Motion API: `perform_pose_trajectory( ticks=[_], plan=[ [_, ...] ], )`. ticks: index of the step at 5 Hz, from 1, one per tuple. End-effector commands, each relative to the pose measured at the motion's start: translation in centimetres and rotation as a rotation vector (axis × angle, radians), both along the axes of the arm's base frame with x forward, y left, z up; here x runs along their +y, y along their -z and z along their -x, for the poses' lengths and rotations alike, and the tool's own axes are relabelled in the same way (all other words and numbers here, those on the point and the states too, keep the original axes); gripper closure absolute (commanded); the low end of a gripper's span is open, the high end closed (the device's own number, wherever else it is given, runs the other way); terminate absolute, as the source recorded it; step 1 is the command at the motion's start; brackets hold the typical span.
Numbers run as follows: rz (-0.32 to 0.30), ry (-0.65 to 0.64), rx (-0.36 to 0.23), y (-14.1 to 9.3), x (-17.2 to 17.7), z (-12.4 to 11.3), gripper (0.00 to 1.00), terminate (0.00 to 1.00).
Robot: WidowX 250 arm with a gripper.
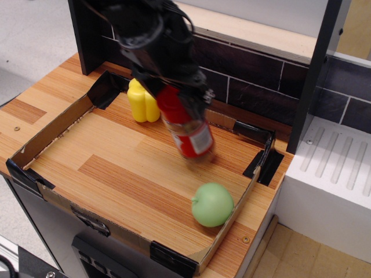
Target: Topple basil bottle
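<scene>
The basil bottle point(191, 136), a clear jar with a red cap and a red-and-white label, leans steeply in the cardboard tray point(51, 125). Its cap points up and to the left and its base is low, near the tray floor. My black gripper point(174, 95) comes down from the upper left and is closed around the cap end, which it partly hides. The picture is blurred by motion, and I cannot tell whether the base touches the floor.
A yellow pepper point(141, 105) stands at the tray's back left, just behind the arm. A green apple point(212, 204) lies at the tray's front right corner. A dark tiled wall runs behind. A black post point(310, 75) and a white rack point(339, 168) are on the right.
</scene>
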State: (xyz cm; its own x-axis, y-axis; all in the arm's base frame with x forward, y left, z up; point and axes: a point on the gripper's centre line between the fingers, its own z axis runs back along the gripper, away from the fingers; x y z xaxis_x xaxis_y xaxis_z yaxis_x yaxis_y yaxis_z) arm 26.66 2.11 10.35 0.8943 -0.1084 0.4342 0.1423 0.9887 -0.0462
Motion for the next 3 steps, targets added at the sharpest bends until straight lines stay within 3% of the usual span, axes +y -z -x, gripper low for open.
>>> perform_pose_trajectory(
  ticks=[1,2,3],
  plan=[
    [-0.039,-0.030,0.111,-2.3,4.6,2.9,1.00,0.00],
    [-0.171,-0.086,0.204,-1.9,6.1,3.8,1.00,0.00],
    [-0.321,-0.121,0.341,-1.8,6.6,4.5,1.00,0.00]
  ],
)
